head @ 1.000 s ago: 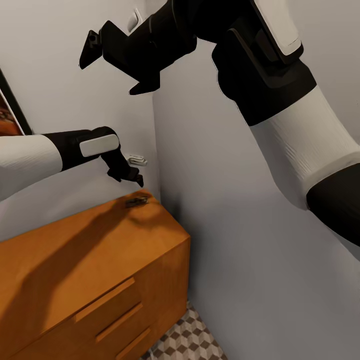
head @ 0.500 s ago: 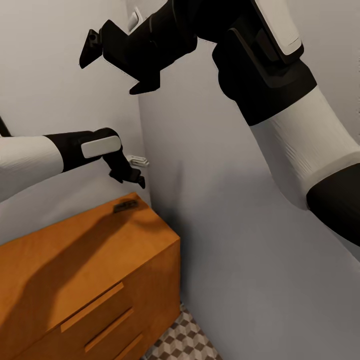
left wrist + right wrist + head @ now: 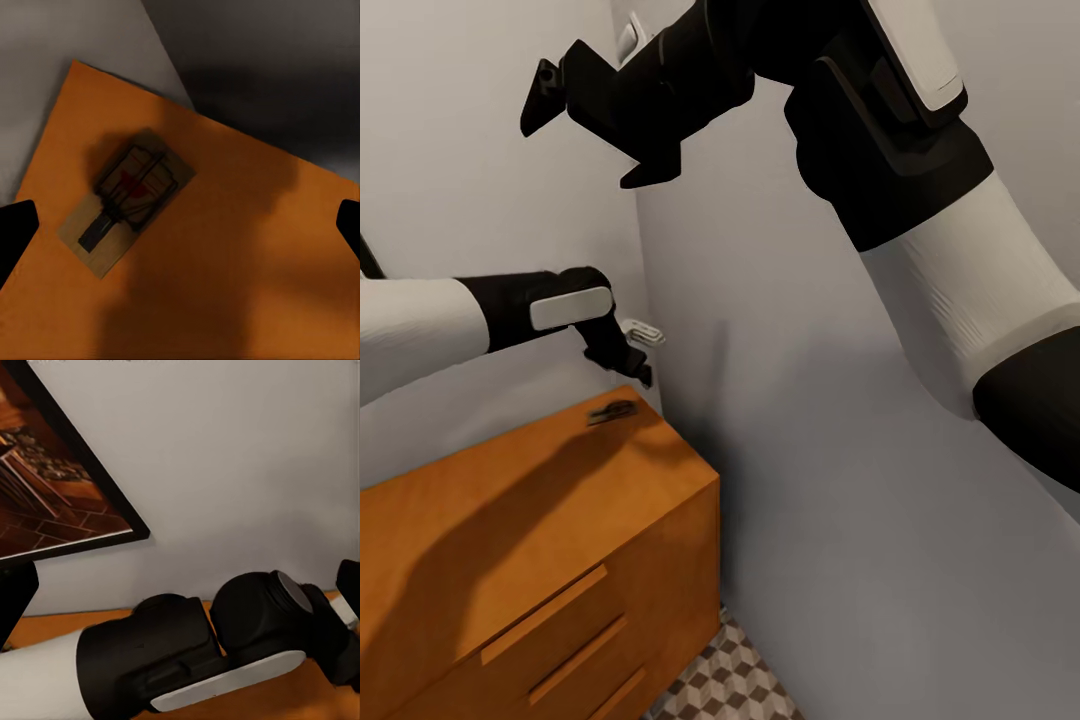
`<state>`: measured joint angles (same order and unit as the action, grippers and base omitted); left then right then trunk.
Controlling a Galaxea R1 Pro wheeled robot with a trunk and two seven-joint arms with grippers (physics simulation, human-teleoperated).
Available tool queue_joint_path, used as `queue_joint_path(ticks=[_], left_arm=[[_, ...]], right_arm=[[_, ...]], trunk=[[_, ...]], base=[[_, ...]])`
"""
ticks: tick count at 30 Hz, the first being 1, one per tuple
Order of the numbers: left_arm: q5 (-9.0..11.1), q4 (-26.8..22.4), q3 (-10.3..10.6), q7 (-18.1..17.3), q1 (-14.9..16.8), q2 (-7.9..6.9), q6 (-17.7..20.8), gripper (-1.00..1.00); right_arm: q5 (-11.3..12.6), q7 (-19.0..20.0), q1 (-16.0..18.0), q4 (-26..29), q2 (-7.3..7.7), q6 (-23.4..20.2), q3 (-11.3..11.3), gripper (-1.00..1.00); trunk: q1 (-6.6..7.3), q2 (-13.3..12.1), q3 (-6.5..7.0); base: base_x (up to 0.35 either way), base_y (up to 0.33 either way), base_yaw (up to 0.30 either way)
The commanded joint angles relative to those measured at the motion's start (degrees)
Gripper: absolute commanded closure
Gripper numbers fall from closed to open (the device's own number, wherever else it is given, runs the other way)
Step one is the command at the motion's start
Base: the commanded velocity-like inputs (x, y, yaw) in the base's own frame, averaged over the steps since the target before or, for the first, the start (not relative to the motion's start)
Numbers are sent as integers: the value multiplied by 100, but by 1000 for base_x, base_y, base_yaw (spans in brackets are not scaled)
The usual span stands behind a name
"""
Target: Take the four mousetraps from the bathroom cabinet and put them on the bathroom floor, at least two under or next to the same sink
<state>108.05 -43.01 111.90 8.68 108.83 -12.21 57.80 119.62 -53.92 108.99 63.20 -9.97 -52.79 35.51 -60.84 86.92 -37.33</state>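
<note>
One mousetrap (image 3: pixel 615 411) lies flat on the far right corner of the orange-brown cabinet (image 3: pixel 530 520). In the left wrist view the mousetrap (image 3: pixel 131 199) shows its tan plate, dark wire and red spot, lying at a slant on the cabinet top (image 3: pixel 247 285). My left gripper (image 3: pixel 628 368) hovers just above the trap, apart from it. In its wrist view the left gripper (image 3: pixel 180 229) is open, with the trap off toward one fingertip. My right gripper (image 3: pixel 578 155) is raised high near the wall corner, open and holding nothing. A patch of cube-patterned bathroom floor (image 3: pixel 730 685) shows beside the cabinet.
Grey walls meet in a corner right behind the cabinet's end. A small white part of the arm sticks out just beside my left wrist. A dark-framed picture (image 3: pixel 52 487) hangs on the wall above the cabinet. Drawer fronts with bar handles (image 3: pixel 545 615) face me.
The view swung, shifting the cabinet and corner leftward in the picture. My left gripper has edged right and slightly down, closer over the mousetrap. The right arm has held still.
</note>
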Motion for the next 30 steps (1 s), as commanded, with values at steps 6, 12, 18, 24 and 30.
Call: queue_joint_path(ticks=[6,12,18,24,30], left_arm=[[-670,-72,29,-553,-17,-27,-18,-100],[-1535,-82,244,-1564,-26,-40,-34,-100],[-2214,-84,610,-2373,-27,-43,-49,-100],[-2562,-70,830,-3008,-28,-40,-99,-100],[-2672,-81,891,-3258,-28,-36,-126,-100]], right_arm=[[24,-58,6,-1,-2,-4,17,-100],[19,-58,-29,-1,-2,-4,17,-100],[-4,-58,-123,4,-2,-3,17,-100],[-114,-58,-182,7,-2,-3,17,-100],[-201,-58,-217,8,-2,-3,17,-100]], trunk=[[0,2,-6],[0,2,-6],[0,2,-6],[0,2,-6],[0,2,-6]], base=[[0,0,0],[0,0,0],[0,0,0],[0,0,0],[0,0,0]])
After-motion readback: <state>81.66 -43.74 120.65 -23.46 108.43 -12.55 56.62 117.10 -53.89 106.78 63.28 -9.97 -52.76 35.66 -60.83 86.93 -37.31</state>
